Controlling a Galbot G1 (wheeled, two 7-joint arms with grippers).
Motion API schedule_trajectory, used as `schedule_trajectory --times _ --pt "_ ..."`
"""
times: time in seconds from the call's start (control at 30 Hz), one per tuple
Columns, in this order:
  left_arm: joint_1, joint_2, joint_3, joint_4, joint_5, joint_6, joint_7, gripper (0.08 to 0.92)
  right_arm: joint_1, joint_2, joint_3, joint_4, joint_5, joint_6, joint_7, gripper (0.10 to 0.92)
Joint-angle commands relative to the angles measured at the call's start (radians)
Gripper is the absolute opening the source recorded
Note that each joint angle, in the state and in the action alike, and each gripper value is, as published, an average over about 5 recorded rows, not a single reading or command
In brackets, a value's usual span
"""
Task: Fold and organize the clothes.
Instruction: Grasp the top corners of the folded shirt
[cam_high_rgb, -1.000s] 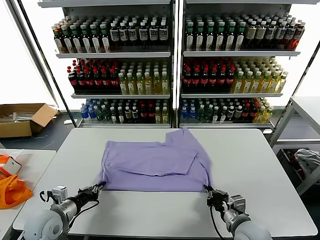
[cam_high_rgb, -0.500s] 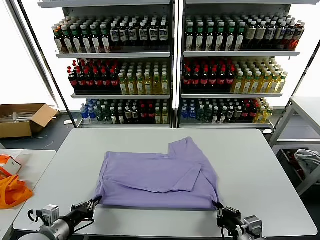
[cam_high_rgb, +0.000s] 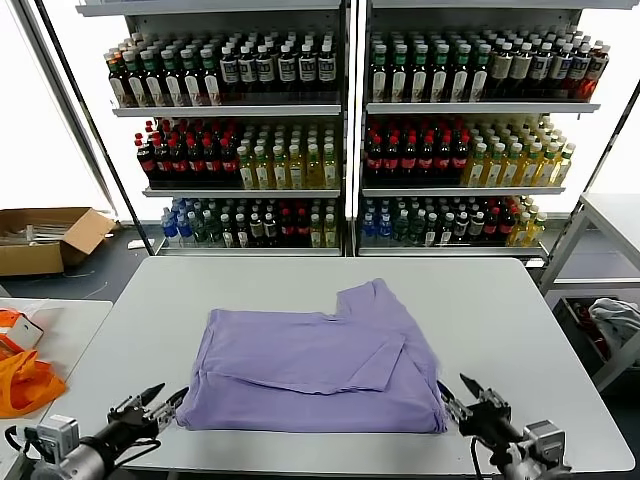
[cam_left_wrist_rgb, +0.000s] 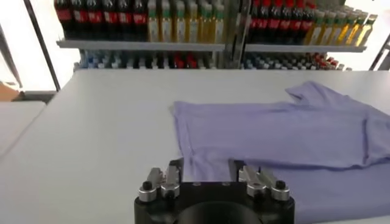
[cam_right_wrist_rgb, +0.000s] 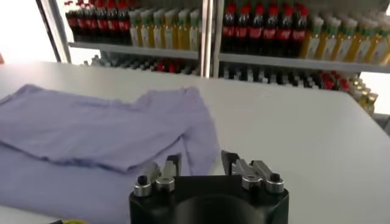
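We saw the lavender T-shirt (cam_high_rgb: 315, 370) lying folded on the white table (cam_high_rgb: 500, 320). The left gripper (cam_high_rgb: 152, 403) and right gripper (cam_high_rgb: 462, 396) stood spread wide at its near corners, holding nothing.

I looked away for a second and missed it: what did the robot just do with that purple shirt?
Both grippers dragged the lavender soft-fabric T-shirt toward the robot by its near corners, then let go. The left gripper and right gripper now stand open just off the near corners. The shirt stays folded on the white table.
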Motion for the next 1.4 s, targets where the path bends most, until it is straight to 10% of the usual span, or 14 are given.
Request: schedule_trajectory --times 0.03,0.6,1.17,1.4 --pt "-0.405 0.242 0.271 0.364 -0.091 -0.041 0.128 0.681 0.602 -0.045 -0.266 -0.455 0.031 0.018 -0.268 0.733" --pt "-1.126 0.124 0.870 0.918 -0.056 -0.099 0.253 0.823 1.127 0.196 -0.655 -1.047 0.018 -0.014 -0.382 0.823" --pt "-1.111 0.075 0.899 0.985 -0.058 -0.094 0.256 0.819 1.098 0.280 -0.687 -1.140 -0.014 -0.035 -0.338 0.818" --pt "-1.035 0.096 0.898 0.918 -0.073 -0.090 0.259 0.662 1.060 0.272 -0.676 -1.097 0.013 -0.059 -0.303 0.654"
